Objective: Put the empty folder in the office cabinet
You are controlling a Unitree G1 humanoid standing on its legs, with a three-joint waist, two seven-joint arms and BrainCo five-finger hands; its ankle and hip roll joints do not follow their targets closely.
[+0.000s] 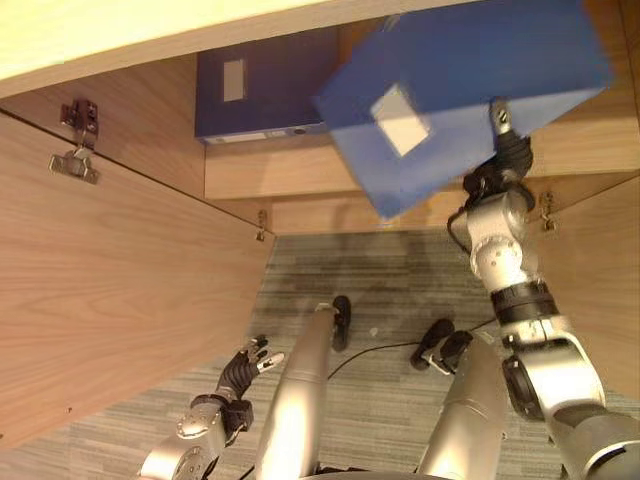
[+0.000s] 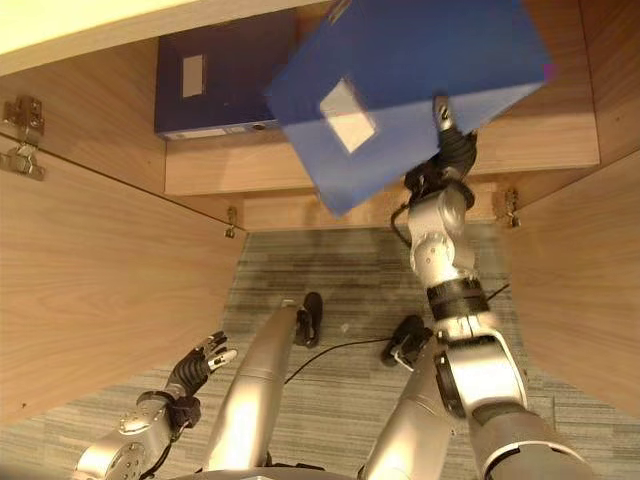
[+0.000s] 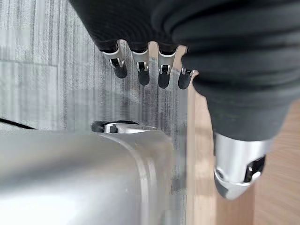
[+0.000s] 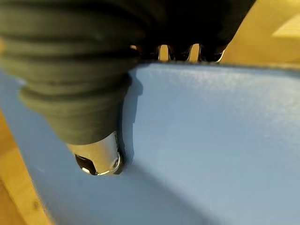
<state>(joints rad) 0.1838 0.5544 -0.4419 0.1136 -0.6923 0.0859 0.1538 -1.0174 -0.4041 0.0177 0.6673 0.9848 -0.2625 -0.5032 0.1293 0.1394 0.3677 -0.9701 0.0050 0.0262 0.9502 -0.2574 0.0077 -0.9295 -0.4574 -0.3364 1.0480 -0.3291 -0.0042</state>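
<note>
Up: R hand [image 1: 505, 150] gripping folder [image 1: 470, 70], blank label [image 1: 400, 120].

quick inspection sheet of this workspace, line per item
surface: wooden cabinet shelf, partly bare, grey carpet floor below
job's things: blue folder held tilted in front of the open cabinet, over the shelf, white label facing the camera
clutter: a second, darker blue folder lies at the back left of the shelf
hands: right hand grips the blue folder, thumb pressed on its face; left hand hangs low by the open cabinet door, fingers relaxed, holding nothing
cables: thin black cable on the carpet between the legs
surroundings: cabinet doors open on both sides, metal hinges showing
</note>
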